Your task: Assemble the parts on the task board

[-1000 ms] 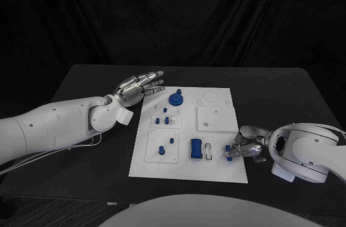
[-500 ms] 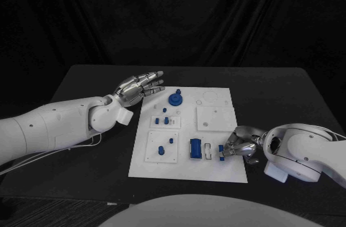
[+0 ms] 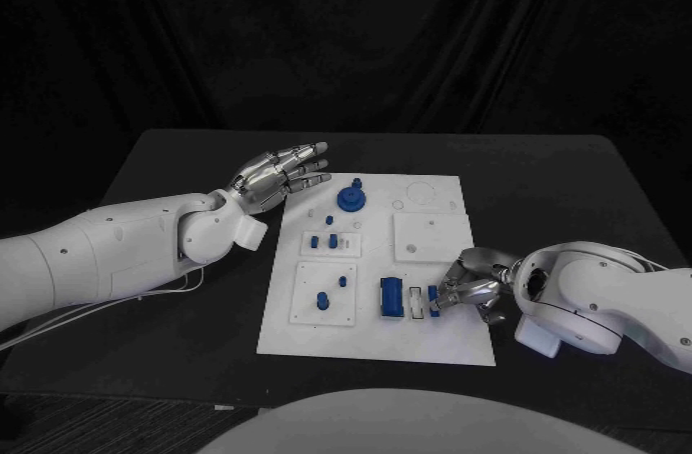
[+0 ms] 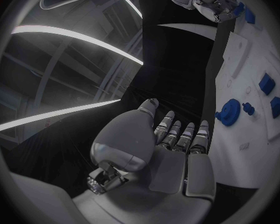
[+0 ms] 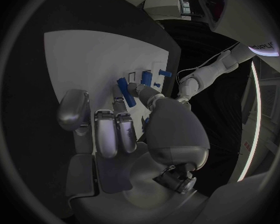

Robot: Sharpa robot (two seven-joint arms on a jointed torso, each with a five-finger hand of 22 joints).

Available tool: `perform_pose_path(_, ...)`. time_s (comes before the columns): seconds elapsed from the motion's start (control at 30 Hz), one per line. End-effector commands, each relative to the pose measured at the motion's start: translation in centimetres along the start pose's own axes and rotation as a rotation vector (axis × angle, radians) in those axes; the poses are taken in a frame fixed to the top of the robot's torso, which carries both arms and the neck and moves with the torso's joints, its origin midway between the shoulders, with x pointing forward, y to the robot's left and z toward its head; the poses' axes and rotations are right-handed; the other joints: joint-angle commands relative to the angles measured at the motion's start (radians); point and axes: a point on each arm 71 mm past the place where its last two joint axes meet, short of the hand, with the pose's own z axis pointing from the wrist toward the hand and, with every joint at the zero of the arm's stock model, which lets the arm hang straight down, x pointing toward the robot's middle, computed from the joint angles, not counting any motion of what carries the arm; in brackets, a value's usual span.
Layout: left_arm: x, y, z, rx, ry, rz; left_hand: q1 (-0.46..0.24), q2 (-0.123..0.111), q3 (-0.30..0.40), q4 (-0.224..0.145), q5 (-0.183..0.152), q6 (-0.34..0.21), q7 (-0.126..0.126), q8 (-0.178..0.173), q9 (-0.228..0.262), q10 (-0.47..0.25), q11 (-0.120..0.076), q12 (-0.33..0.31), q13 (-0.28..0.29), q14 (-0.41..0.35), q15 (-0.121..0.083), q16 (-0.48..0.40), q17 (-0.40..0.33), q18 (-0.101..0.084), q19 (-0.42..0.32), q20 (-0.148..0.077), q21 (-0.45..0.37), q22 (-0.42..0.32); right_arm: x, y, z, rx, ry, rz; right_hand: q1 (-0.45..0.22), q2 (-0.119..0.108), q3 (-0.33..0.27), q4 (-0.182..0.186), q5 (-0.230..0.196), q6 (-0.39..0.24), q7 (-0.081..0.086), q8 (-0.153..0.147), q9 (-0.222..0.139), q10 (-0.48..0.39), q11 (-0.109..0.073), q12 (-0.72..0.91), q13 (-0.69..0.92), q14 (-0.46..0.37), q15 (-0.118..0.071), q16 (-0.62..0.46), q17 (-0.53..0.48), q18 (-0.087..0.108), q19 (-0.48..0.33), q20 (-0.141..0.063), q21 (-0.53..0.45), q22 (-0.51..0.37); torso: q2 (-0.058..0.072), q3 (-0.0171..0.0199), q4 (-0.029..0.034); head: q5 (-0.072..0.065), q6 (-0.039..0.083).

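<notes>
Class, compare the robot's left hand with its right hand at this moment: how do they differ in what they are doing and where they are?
The left hand holds nothing, its fingers straight and apart; the right hand pinches a small blue part. The left hand lies beside the white board's far left corner, off the board; the right hand reaches over its near right area. Both are silver hands on white arms.

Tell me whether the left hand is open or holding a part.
Open. The left hand hovers beside the task board's far left corner with fingers extended and apart, and the left wrist view shows nothing in its palm.

one task board, two robot hands, about nine blue parts
</notes>
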Motion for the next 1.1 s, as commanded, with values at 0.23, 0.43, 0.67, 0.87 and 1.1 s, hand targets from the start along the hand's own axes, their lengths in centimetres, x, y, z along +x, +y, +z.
perform_pose_path(0.23,0.29,0.05,0.15,0.010,0.013,-0.015,-0.009,-0.001,0.007,0.001,0.005,0.005,0.015,0.003,0.001,0.002,0.008,0.005,0.001,-0.003,0.000,0.000,0.001,-0.013,0.004,-0.003,0.006,-0.001,0.37,0.46,0.41,-0.010,0.036,0.053,-0.026,0.011,0.049,-0.037,-0.011,-0.008,-0.007,0.010,0.014,0.110,0.000,0.003,0.263,0.069,0.004,0.004,0.043,-0.001,-0.006,0.007,-0.008,0.130,0.000,-0.0009,0.0005,0.000,0.000)
perform_pose_path(0.43,0.30,0.06,0.17,0.009,0.014,-0.015,-0.009,-0.001,0.008,0.001,0.005,0.006,0.015,0.004,0.001,0.002,0.008,0.005,0.001,-0.002,0.000,0.001,0.001,-0.013,0.004,-0.003,0.006,-0.002,0.52,0.63,0.52,-0.013,0.051,0.077,-0.036,0.013,0.043,-0.029,-0.016,-0.011,-0.008,0.014,0.017,0.110,-0.001,0.003,0.263,0.069,0.004,0.003,0.041,0.000,-0.008,0.007,-0.013,0.128,-0.001,-0.0001,-0.0013,0.006,0.000)
perform_pose_path(0.67,0.32,0.09,0.21,0.008,0.014,-0.015,-0.009,-0.001,0.008,0.001,0.005,0.006,0.015,0.004,0.001,0.002,0.008,0.005,0.001,-0.002,0.000,0.001,0.001,-0.013,0.004,-0.003,0.006,-0.002,0.44,0.51,0.67,-0.002,0.055,0.087,-0.038,0.014,0.042,-0.027,-0.016,-0.012,-0.008,0.014,0.018,0.110,-0.001,0.003,0.263,0.069,0.004,0.003,0.041,0.001,-0.009,0.007,-0.017,0.127,-0.002,-0.0009,-0.0014,0.005,0.000)
perform_pose_path(0.87,0.35,0.11,0.26,0.007,0.016,-0.016,-0.009,-0.001,0.008,0.001,0.005,0.006,0.015,0.004,0.001,0.002,0.008,0.005,0.001,-0.002,0.000,0.001,0.001,-0.013,0.004,-0.003,0.006,-0.002,0.36,0.24,0.80,0.016,0.068,0.093,-0.042,0.014,0.037,-0.023,-0.020,-0.019,-0.008,0.015,0.019,0.110,-0.001,0.003,0.263,0.068,0.004,0.003,0.039,0.012,-0.026,0.007,-0.078,0.112,-0.001,-0.0005,-0.0016,0.006,0.000)
perform_pose_path(1.1,0.36,0.14,0.30,0.005,0.017,-0.016,-0.010,-0.001,0.008,0.001,0.005,0.005,0.016,0.004,0.001,0.003,0.009,0.005,0.001,-0.003,-0.001,0.000,0.001,-0.013,0.004,-0.003,0.005,-0.002,0.38,0.11,0.92,0.029,0.084,0.109,-0.045,0.017,0.031,-0.020,-0.023,-0.023,-0.008,0.019,0.022,0.110,-0.001,0.003,0.263,0.068,0.004,0.003,0.039,0.018,-0.039,0.008,-0.113,0.102,-0.001,0.0002,-0.0011,0.005,0.000)
